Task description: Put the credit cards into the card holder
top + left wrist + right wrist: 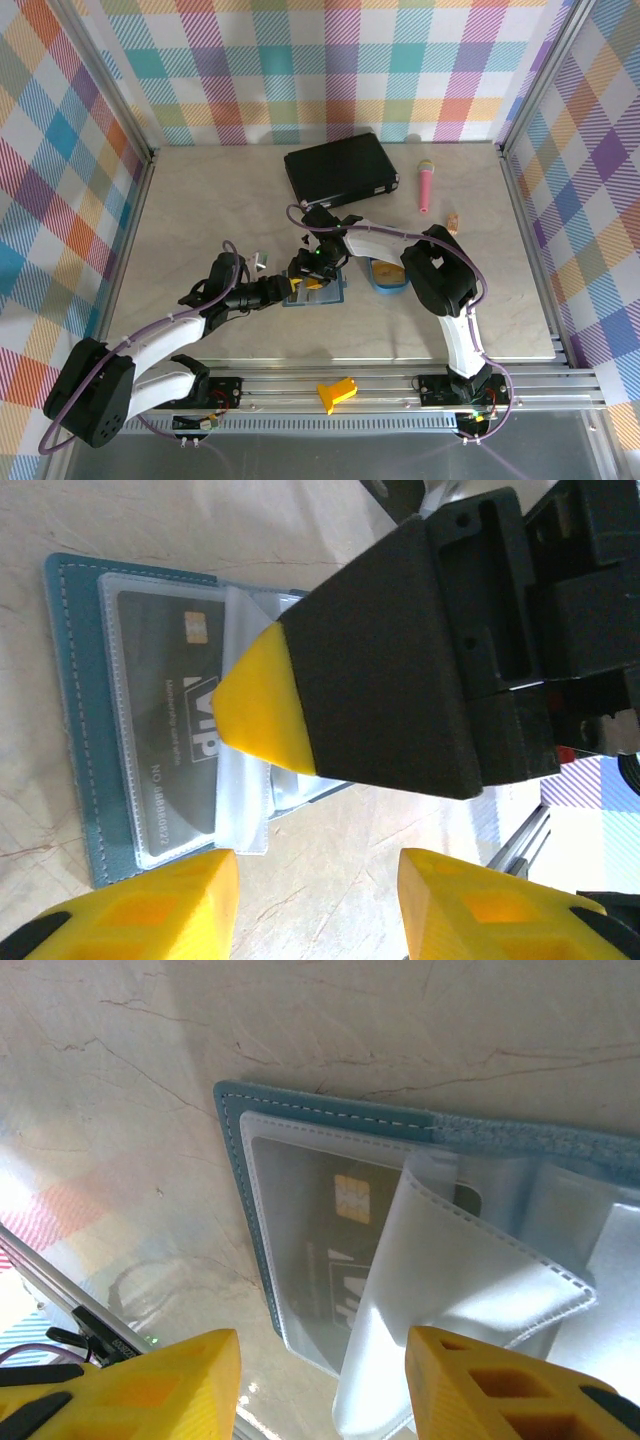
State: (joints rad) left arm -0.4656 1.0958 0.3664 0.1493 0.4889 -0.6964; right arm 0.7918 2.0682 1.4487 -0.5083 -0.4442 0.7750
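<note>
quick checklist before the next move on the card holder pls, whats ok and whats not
1. Card holder lying open: ok.
2. Grey VIP card fully seated in its clear pocket: ok.
3. Left gripper open with nothing between the fingers: ok.
4. Right gripper open, holding no card: ok.
5. Clear sleeve lying flat: not ok, it curls up off the holder.
6. Next card ready in the blue oval tray: cannot tell; an orange card seems to lie there, partly behind the right arm.
</note>
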